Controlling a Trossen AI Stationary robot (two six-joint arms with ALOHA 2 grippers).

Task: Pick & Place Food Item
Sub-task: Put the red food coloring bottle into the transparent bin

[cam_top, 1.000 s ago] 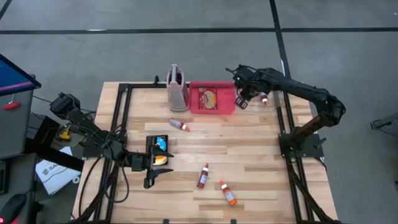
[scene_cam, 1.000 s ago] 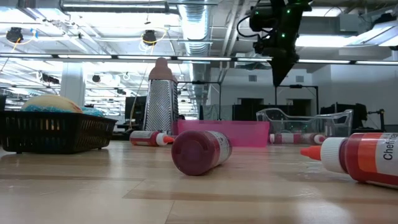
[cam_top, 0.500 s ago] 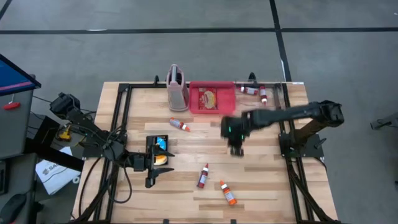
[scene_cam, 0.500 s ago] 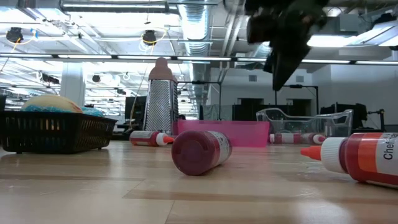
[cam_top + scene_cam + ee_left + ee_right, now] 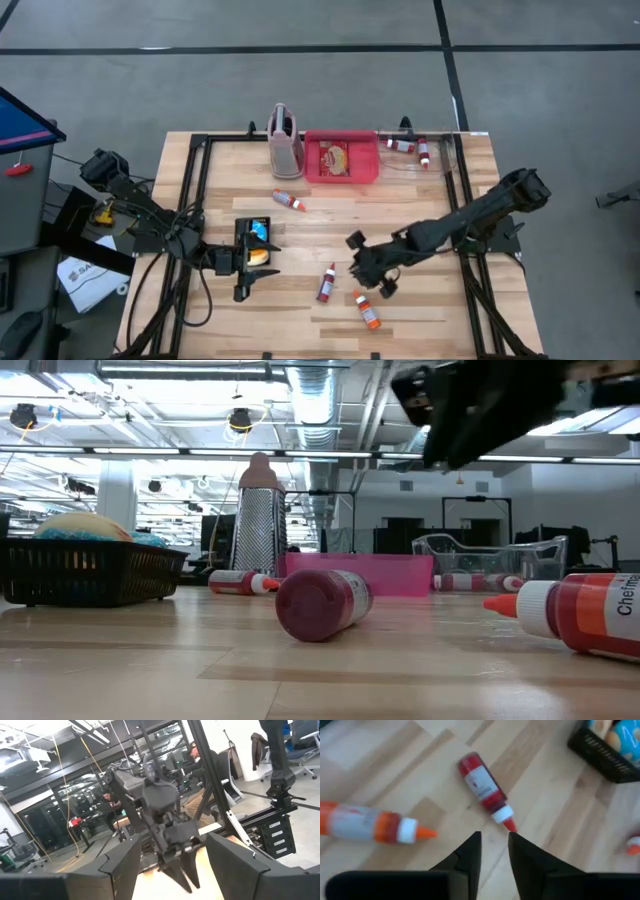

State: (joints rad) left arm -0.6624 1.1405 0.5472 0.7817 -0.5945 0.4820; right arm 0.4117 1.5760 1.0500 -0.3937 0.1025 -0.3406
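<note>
A red bottle (image 5: pixel 482 782) and an orange bottle (image 5: pixel 365 822) lie on their sides on the wooden table near its front. My right gripper (image 5: pixel 494 842) hovers above them, slanting down, open by a narrow gap with nothing in it. The red bottle's tip (image 5: pixel 510 825) lies just beyond the fingertips. In the high view the right gripper (image 5: pixel 357 272) stands right of the red bottle (image 5: pixel 326 283) and behind the orange bottle (image 5: pixel 366 310). My left gripper (image 5: pixel 172 870) is open and holds nothing, beside a black basket (image 5: pixel 257 240) of food items.
A pink tray (image 5: pixel 340 158) holding a food item, a metal grater (image 5: pixel 284 140) and a clear container (image 5: pixel 420 150) with small bottles stand along the far edge. Another small bottle (image 5: pixel 290 200) lies mid-table. Black frame rails run along both sides.
My right gripper has swung from the far right, beside the pink tray, toward the near edge and the left. It has come down and turned over the red and orange bottles. Nothing on the table has moved.
</note>
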